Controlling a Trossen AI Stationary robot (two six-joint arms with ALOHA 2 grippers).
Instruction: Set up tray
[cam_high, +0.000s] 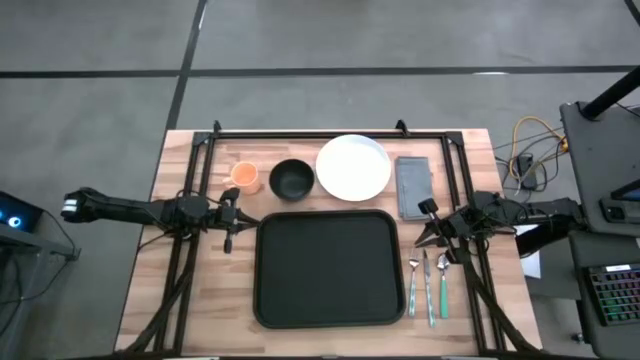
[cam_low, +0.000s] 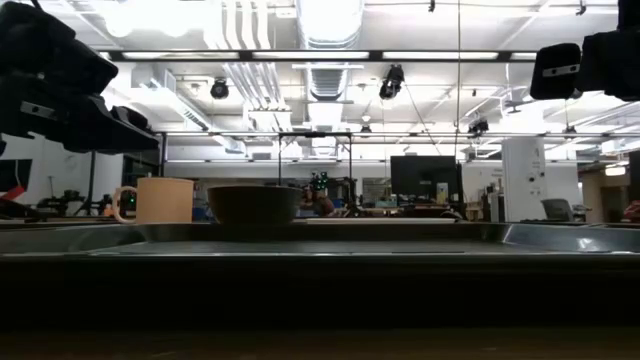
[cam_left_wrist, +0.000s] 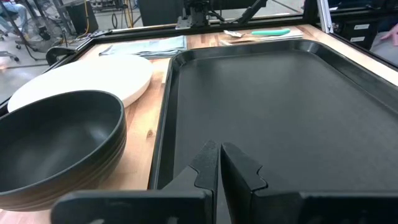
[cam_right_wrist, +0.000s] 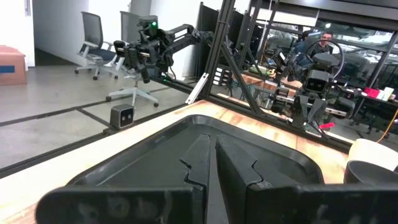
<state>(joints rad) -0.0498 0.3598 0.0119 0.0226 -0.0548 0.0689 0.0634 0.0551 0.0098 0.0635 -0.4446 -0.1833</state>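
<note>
The black tray (cam_high: 325, 268) lies flat in the middle of the table and fills the front of the low view (cam_low: 320, 262). My left gripper (cam_high: 240, 217) hovers shut just off the tray's left far corner; the left wrist view shows its fingers (cam_left_wrist: 219, 163) together above the tray's edge (cam_left_wrist: 163, 124). My right gripper (cam_high: 427, 234) hovers shut beside the tray's right far corner, its closed fingers (cam_right_wrist: 214, 155) pointing across the tray (cam_right_wrist: 155, 163). Along the far side stand an orange cup (cam_high: 245, 176), a black bowl (cam_high: 292, 178), a white plate (cam_high: 353, 166) and a grey napkin (cam_high: 413, 186).
Three pieces of cutlery (cam_high: 428, 284), two with green handles, lie side by side right of the tray. A black frame (cam_high: 330, 133) runs along the table's far edge and down both sides. Bare wood shows left of the tray (cam_high: 215, 290).
</note>
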